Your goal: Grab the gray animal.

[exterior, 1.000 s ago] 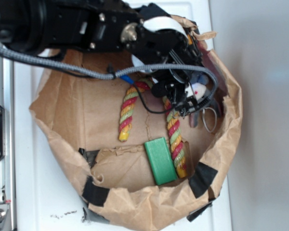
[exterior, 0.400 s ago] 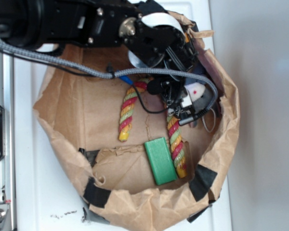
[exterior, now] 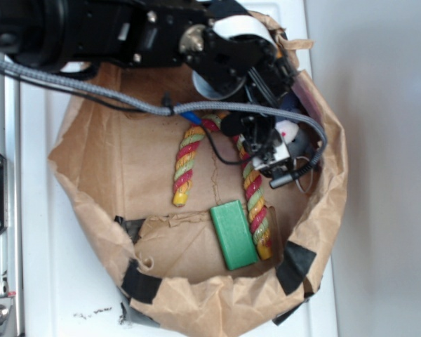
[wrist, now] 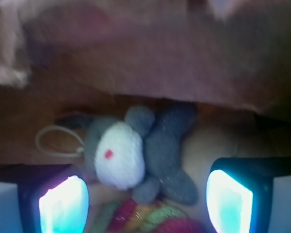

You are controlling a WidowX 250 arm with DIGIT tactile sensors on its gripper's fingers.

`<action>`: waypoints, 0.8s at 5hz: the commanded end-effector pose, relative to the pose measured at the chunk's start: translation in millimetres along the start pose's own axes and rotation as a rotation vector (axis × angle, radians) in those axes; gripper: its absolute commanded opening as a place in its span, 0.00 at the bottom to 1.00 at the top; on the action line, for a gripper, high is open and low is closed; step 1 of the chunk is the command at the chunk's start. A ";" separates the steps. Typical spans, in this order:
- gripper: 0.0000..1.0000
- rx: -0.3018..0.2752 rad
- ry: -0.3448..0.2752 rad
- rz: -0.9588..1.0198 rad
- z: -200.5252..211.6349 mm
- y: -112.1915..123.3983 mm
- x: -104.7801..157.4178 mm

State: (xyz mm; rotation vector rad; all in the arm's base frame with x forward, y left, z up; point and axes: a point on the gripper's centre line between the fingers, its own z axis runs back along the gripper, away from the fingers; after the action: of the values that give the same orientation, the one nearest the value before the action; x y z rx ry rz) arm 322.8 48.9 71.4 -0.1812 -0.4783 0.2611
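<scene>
Two fingers of your end effector (wrist: 145,199) stand wide apart, gripping nothing, with the gray animal (wrist: 136,153) lying between and just beyond them on the brown paper bag (exterior: 98,175) floor, beside the striped rope (wrist: 145,218).

You have one gray toy animal (wrist: 136,155), one striped rope (exterior: 184,161), one green block (exterior: 233,234), and one paper bag (exterior: 91,175).
</scene>
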 end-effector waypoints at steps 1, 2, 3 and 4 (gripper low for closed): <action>1.00 0.061 -0.059 -0.035 -20.4 -13.7 21.3; 1.00 0.100 -0.056 -0.031 -32.8 -11.6 21.1; 1.00 0.102 -0.062 -0.038 -33.1 -11.7 21.1; 1.00 0.121 -0.060 -0.047 -38.5 -10.5 20.5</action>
State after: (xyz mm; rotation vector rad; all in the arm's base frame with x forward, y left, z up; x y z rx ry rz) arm 347.8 43.1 34.2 -0.0430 -0.4697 0.2850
